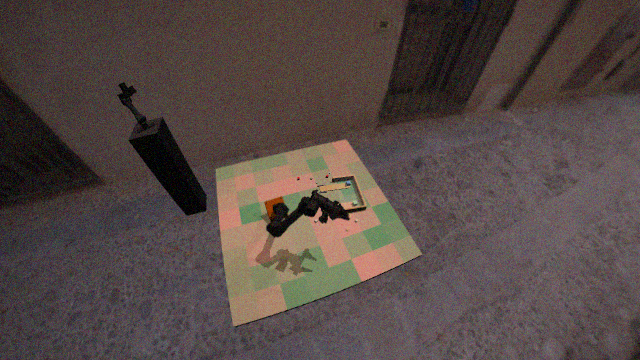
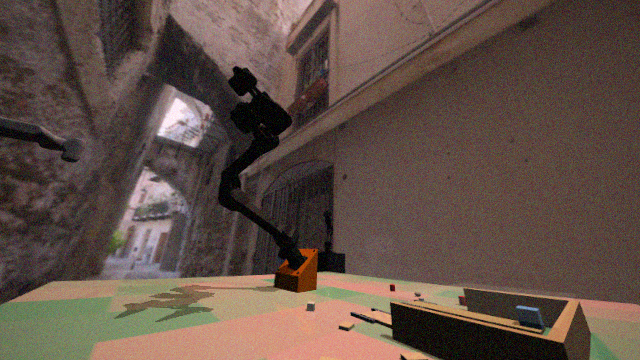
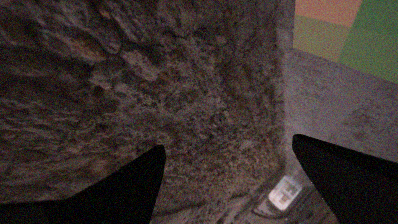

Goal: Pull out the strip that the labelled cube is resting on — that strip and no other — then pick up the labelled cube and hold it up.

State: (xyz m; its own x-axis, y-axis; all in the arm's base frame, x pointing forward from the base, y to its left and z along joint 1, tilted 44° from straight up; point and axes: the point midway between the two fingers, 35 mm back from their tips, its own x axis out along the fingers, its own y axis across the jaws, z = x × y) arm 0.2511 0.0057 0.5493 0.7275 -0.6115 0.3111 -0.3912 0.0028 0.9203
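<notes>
two dark fingers fill the lower corners of the wrist view, wide apart with nothing between them: the pincer (image 3: 227, 182) is spread and holds nothing. beyond the fingers that view shows rough stone and grey ground, with a corner of the chequered worktop (image 3: 350, 35) at the upper right and a small pale labelled object (image 3: 285, 192) low between the fingertips; whether that is the cube i cannot tell.

in the exterior view a brown open-topped tray (image 2: 450, 330) sits closest, on the pink and green worktop. a tan strip (image 2: 475, 315) runs along inside it, and a blue cube (image 2: 529, 316) rests at the strip's right end, against the tray's far wall. a label on it is not readable from here. a dark strip (image 2: 365, 317) and a short tan piece (image 2: 346, 326) lie on the worktop just left of the tray. a small grey cube (image 2: 310, 306) and a small red cube (image 2: 392, 287) lie farther back, well apart.

the arm (image 2: 250, 200) rises from an orange base (image 2: 298, 272) and bends up high above the worktop, its pincer end near the top of the frame, well apart from the tray.

from the top view the tray (image 1: 361, 192) lies near the worktop's far right, with a tan strip (image 1: 332, 188) sticking out of its left side and the arm (image 1: 300, 212) stretched beside it.
</notes>
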